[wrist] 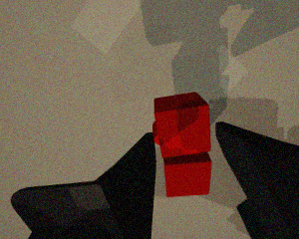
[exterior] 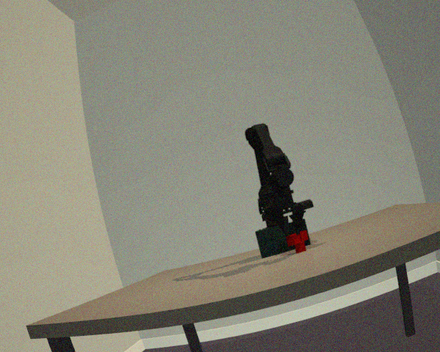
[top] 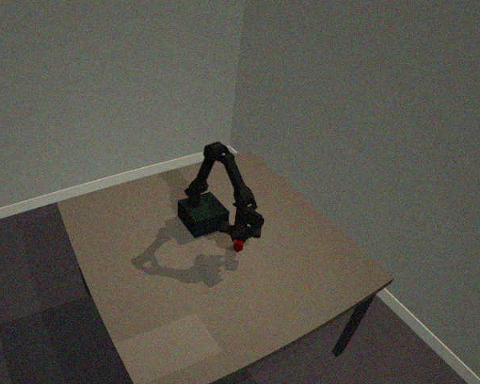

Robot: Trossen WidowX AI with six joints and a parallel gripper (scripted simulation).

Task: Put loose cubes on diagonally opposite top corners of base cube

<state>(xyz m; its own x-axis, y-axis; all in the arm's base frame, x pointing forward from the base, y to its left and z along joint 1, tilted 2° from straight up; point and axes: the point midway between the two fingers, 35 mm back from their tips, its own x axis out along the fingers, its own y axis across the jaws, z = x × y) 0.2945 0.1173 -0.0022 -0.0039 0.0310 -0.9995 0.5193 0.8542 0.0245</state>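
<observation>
"Top view: tbl. (top: 294, 289) (exterior: 213, 291) (wrist: 65, 100), 1 pc., tan-brn. top, dk. edge, dk. leg (top: 354, 326) (exterior: 405, 299). Arm shadow across surf. Paler patch (top: 174, 342) nr. one end. Rm.?"

"Walls (top: 108, 82) (exterior: 213, 94), gry.-grn., meeting in cnr.; lt. skirting (top: 128, 172) (exterior: 250, 326); flr. (top: 34, 268) (exterior: 326, 322), dk. purplish. Ext. view adds a paler, cream-ish wall (exterior: 31, 151) at L of pic."

"Equip.?"

"Blk. arm (top: 238, 182) (exterior: 269, 151), 1; dk. grn. box (top: 202, 213) (exterior: 271, 240) on tbl., 1."

"Gripper (top: 238, 240) (exterior: 292, 228) (wrist: 183, 133)?"

"Open, nothing gripped; fingers either side of cubes, gaps showing, wrist view."

"Cubes, red?"

"Base cube (exterior: 300, 248) (wrist: 155, 134) on tbl., mostly hidden fr. wrist cam. Loose cubes, 2: one (exterior: 292, 240) (wrist: 184, 126), other (exterior: 303, 235) (wrist: 187, 176), both atop base, side by side. Exact gap n/c: too small to tell."
</observation>
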